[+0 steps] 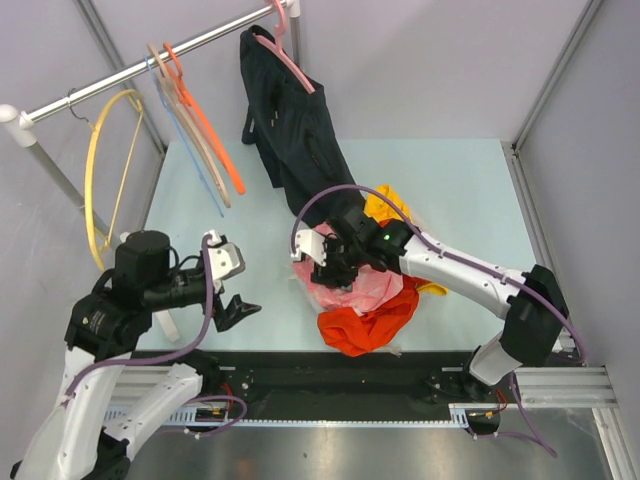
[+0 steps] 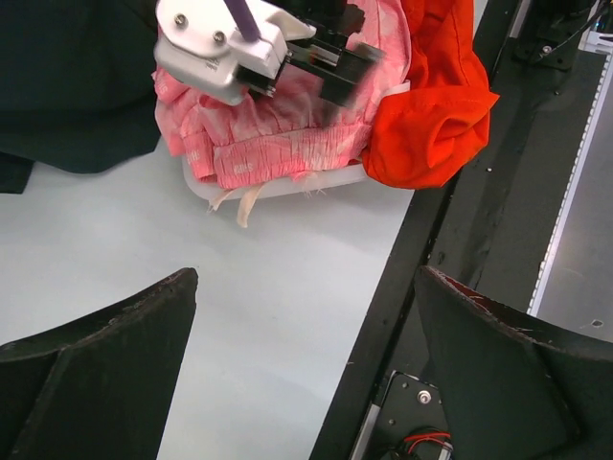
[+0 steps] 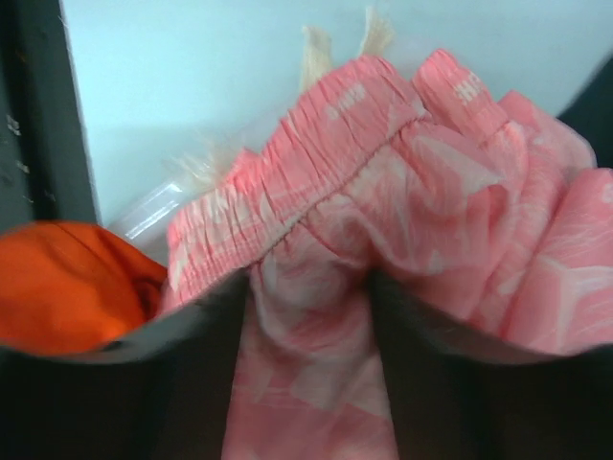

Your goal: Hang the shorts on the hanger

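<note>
The pink shorts [image 1: 365, 285] lie bunched in a heap near the table's front edge, waistband and white drawstring towards the left. My right gripper [image 1: 335, 270] is down on them. In the right wrist view the fingers [image 3: 192, 374] are closing on a fold of the shorts [image 3: 316, 316] between them. The left wrist view shows the shorts [image 2: 278, 144] under the right gripper [image 2: 326, 72]. The yellow hanger [image 1: 100, 170] hangs on the rail at far left. My left gripper [image 1: 235, 310] is open and empty over the front-left table, its jaws wide apart [image 2: 306, 276].
An orange-red garment [image 1: 370, 320] lies just right of and in front of the shorts, with a yellow cloth [image 1: 390, 205] behind. A black garment [image 1: 295, 130] hangs on a pink hanger [image 1: 290, 60]. An orange hanger [image 1: 205, 130] and pale ones hang on the rail. A pale tray rim [image 2: 287, 187] shows under the shorts.
</note>
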